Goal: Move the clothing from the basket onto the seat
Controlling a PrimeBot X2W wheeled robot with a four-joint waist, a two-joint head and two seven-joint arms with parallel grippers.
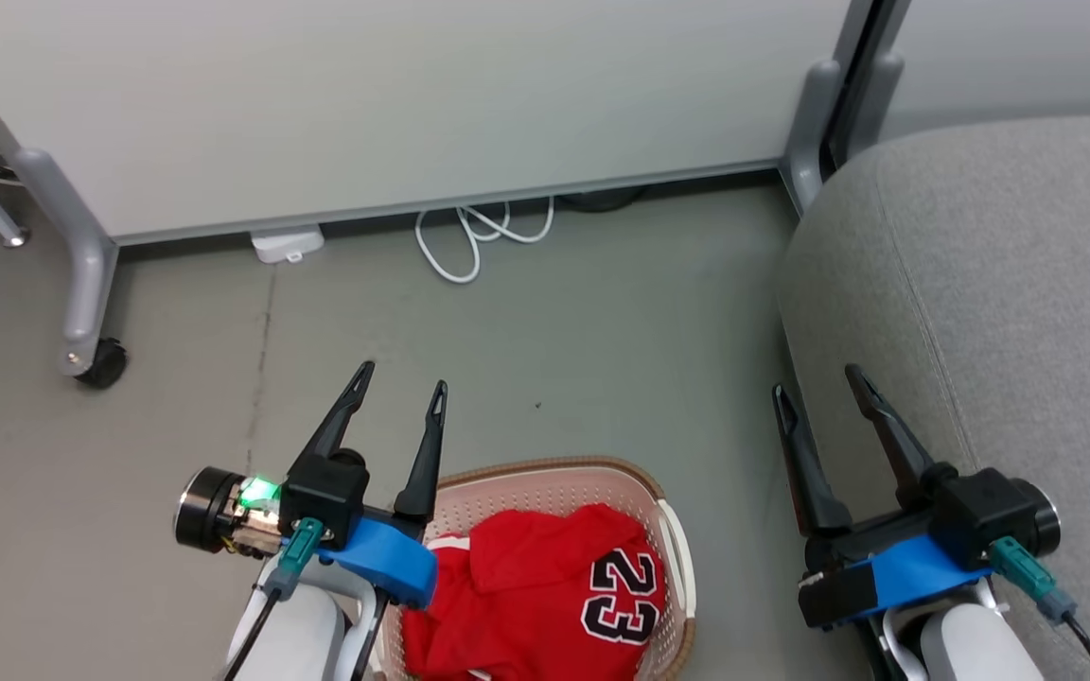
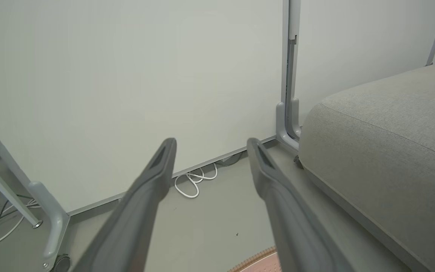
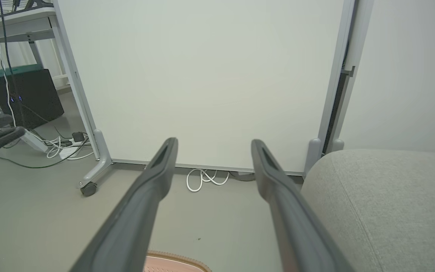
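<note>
Two grippers hang open and empty beside the basket (image 1: 554, 466), which sits on the grey floor (image 1: 602, 331) with the clothing (image 1: 517, 586) heaped inside it. The left gripper (image 1: 405, 375) hovers above the basket's left edge, its two dark fingers spread apart and pointing away from the basket. The right gripper (image 1: 815, 378) hangs to the basket's right, clear of it, with its fingers parted just as wide and nothing between them. The red fabric covers most of the basket's floor. The black, white-edged "23" (image 1: 623, 596) faces up toward the basket's right wall, and a strip of white trim shows at the heap's left. How many garments make up the heap cannot be told. A white handle (image 1: 676, 539) lines the basket's right side, under the brown woven-look rim. The seat (image 1: 1009, 284), grey, rounded and seamed, stands to the right of the basket, with a band of floor between them. Beyond the basket stands a pale panel (image 1: 413, 95) on grey legs. A looped white cable (image 1: 479, 236) lies at the panel's foot straight beyond the basket, and a black caster (image 1: 102, 364) sits beyond and to the basket's left. In each wrist view a sliver of the basket's rim shows at the bottom edge, below the parted fingers.
</note>
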